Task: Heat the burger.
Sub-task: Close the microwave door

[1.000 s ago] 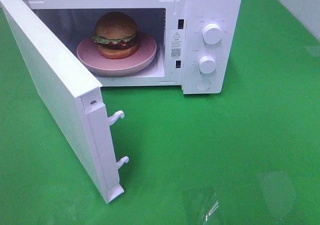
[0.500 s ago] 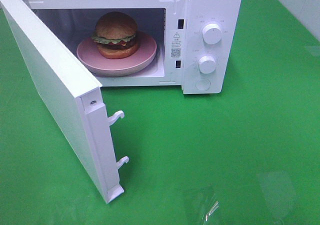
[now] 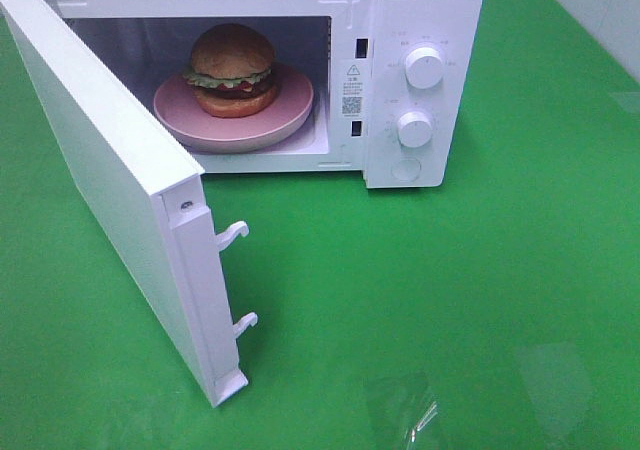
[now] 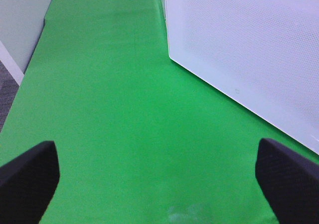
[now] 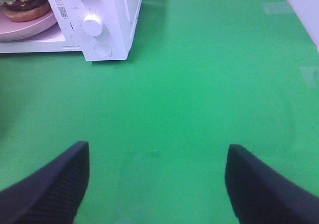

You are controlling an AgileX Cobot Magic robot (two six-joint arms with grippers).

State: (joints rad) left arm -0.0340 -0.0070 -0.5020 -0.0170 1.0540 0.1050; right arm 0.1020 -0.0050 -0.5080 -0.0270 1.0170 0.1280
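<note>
Burger point(image 3: 232, 70) is seated upright on pink plate point(image 3: 290, 110), inside the cavity of the white microwave point(image 3: 420, 10). Bun top, lettuce frill and dark patty are seen in the ext. view. Burger sits toward the back-centre of the plate; plate rim is visible all round the front.

Door point(image 3: 100, 170) is swung fully open on the view's left side, w/ two latch hooks point(image 3: 232, 233) sticking out of its free edge. Control panel is on the view's right of the cavity: upper knob point(image 3: 425, 68), lower knob point(image 3: 414, 128), round button point(image 3: 405, 170) below them. Unit is set on a green mat point(image 3: 450, 300).

L gripper point(image 4: 158, 184): jaws spread wide, nothing held, only mat seen between the black fingers point(image 4: 30, 179). Door's dotted outer face point(image 4: 259, 50) is seen close by on one side, not touched.

R gripper point(image 5: 157, 184): jaws apart, nothing held, only bare mat seen between the fingers point(image 5: 55, 189). It is pointed across the mat toward the microwave front and well apart from it. Part of the burger point(image 5: 20, 2) and plate point(image 5: 30, 27) is caught at the edge of the R wrist view, beside the panel.
</note>
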